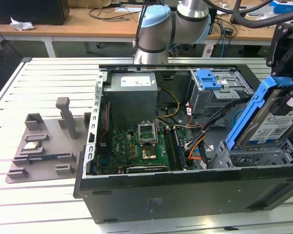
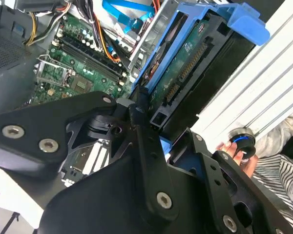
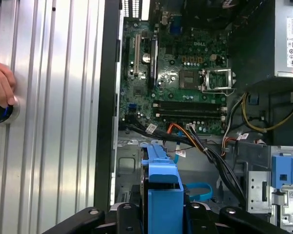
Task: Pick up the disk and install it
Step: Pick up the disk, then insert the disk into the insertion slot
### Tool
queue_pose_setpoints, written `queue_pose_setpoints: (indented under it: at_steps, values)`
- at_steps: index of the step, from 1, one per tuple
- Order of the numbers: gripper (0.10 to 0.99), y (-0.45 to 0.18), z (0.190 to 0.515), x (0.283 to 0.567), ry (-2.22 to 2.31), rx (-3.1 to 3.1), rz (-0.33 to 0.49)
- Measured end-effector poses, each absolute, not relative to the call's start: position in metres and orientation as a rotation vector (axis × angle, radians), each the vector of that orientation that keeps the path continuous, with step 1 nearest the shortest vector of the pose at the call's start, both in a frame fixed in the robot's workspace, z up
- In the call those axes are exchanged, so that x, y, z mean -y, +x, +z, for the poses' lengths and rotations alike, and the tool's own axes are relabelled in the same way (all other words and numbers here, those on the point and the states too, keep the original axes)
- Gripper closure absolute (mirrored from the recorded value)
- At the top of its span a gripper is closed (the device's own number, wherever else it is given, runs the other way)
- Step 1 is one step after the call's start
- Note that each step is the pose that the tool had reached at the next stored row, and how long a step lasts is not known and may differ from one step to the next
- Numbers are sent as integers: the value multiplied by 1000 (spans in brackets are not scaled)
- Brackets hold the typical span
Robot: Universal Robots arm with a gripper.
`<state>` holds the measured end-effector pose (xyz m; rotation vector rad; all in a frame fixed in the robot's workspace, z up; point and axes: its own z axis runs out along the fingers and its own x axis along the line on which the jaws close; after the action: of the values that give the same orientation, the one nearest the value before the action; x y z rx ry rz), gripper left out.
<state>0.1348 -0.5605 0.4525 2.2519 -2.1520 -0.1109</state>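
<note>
Firmly, the black gripper (image 2: 158, 124) pinches the silver, blue-framed disk (image 1: 273, 127), tilted over an open computer case (image 1: 185, 195) on a slotted aluminium table (image 1: 44, 200); wooden benches (image 1: 88, 25) behind.

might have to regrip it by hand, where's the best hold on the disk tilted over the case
Probably take the disk by its blue carrier rails near the raised end, from above, where the gripper clamps it. Its lower end points into the case, and its flat faces carry a label and a circuit board.

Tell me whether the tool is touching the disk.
Touching. In the first wrist view the tool clamps the disk, pressing both sides of its blue carrier.
</note>
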Motion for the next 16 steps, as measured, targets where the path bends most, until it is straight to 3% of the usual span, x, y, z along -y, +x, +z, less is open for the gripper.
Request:
queue_pose_setpoints:
  at_steps: [16]
  values:
    - [718,139,448,560,2248,2156,-111]
